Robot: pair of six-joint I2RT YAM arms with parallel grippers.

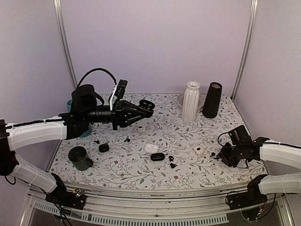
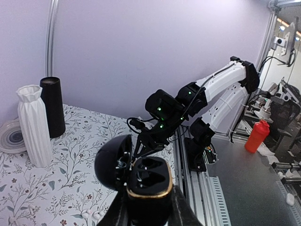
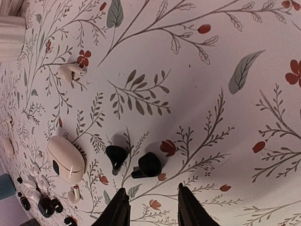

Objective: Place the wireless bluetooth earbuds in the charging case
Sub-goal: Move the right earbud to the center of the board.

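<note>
Left wrist view: my left pincer (image 2: pixel 149 213) is clamped on a glossy black plastic charging case with a gold rim (image 2: pixel 149 186). I hold it up off the floral-patterned table (image 2: pixel 70 155) with its round lid hinged open. Both wells look dark, and I cannot tell whether anything sits in them.

Right wrist view: my right pincer (image 3: pixel 153 207) hangs close over the table with its two fingers spread and nothing between them. Just ahead of its tips, two small black plastic wireless earbuds (image 3: pixel 149 165) lie side by side on the table. A white pebble-shaped plastic case (image 3: pixel 66 159) lies near them, off to one side.

In the top view, a white ribbed vase (image 1: pixel 190 101) and a tall black cylinder (image 1: pixel 212 100) stand side by side at the table's far edge.
</note>
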